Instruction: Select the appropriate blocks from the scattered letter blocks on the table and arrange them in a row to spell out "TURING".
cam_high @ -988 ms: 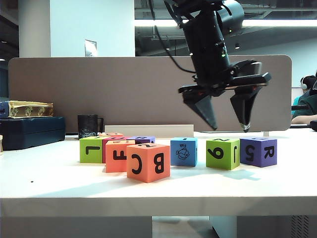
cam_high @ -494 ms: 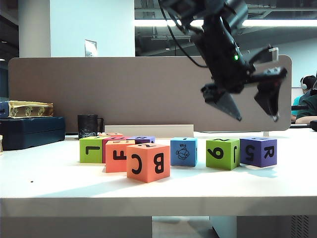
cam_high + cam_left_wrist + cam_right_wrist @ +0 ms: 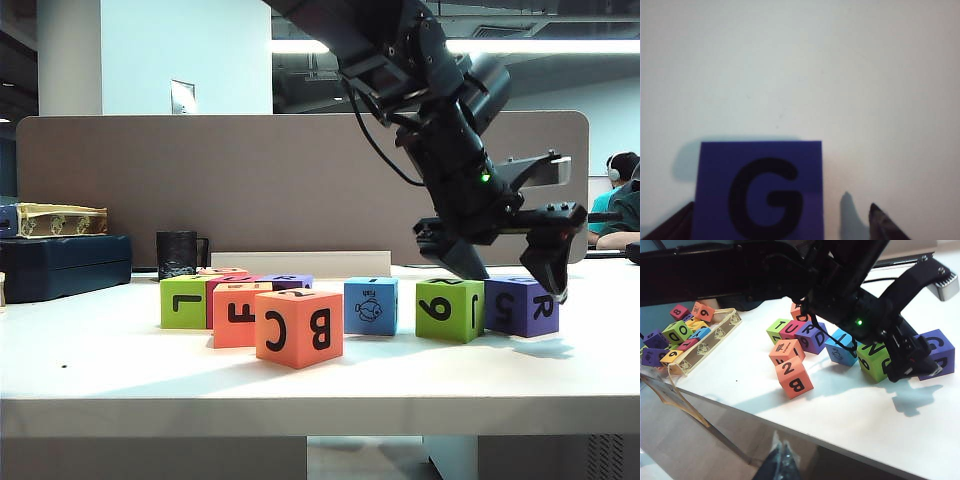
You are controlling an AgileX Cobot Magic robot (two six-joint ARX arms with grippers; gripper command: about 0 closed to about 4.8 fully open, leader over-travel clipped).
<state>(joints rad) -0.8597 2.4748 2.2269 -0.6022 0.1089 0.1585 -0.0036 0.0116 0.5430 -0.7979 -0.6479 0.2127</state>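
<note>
The left gripper (image 3: 512, 277) hangs at the right end of the row, fingers spread wide and gripping nothing, one fingertip on each side of the purple foam cube (image 3: 521, 305) that shows G on top in the left wrist view (image 3: 760, 192). That cube sits on the white tabletop (image 3: 400, 375) just right of the lime green foam cube marked 9 (image 3: 450, 309), with the blue foam cube (image 3: 371, 305) further left. The step in hand looks like taking hold of the G cube, probably to straighten or close it up against its neighbour. To do it well, the fingers should come down evenly on two opposite faces, clear of the green cube, and squeeze the soft foam lightly. The exterior view shows only side faces, 5 and R on the purple cube, so the spelling cannot be checked there; the right wrist view looks down on the tops, where T, U, R and N can be read. It also shows a tray of spare blocks (image 3: 692, 340) at the far left. The right gripper is shut and holds nothing.
</note>
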